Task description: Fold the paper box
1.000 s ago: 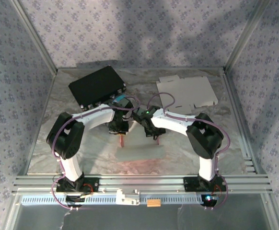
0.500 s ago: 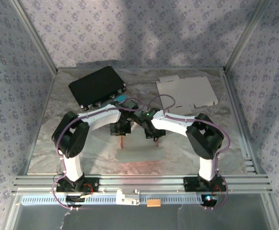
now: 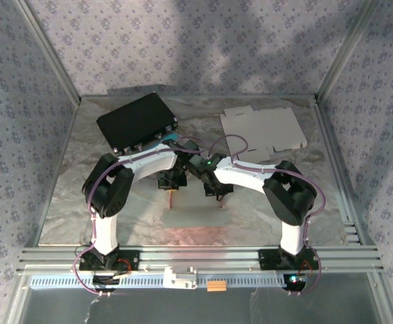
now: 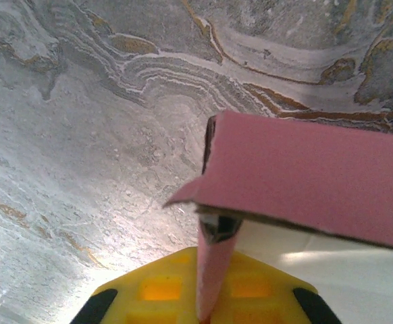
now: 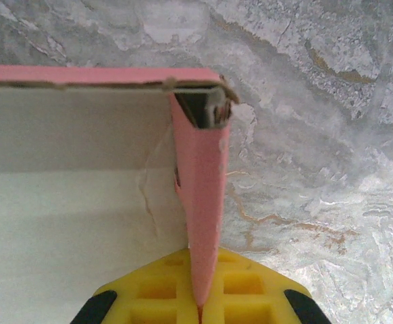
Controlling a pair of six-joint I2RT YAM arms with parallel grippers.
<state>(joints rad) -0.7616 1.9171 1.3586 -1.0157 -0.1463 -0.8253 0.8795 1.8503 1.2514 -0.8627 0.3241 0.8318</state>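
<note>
Paper box (image 3: 198,217) lies low-centre in the overhead frame on the desk (image 3: 136,219), with my left end effector (image 3: 171,183) and right end effector (image 3: 217,190) each clamped on an upturned pink side flap. In the left wrist frame the left flap (image 4: 213,277) rises from bottom centre between the yellow pads (image 4: 159,290), a thin pinch I judge could slip if I pull unevenly. In the right wrist frame the right flap (image 5: 200,196) meets a frayed corner (image 5: 218,94), upper centre, which could tear if the arms spread.
</note>
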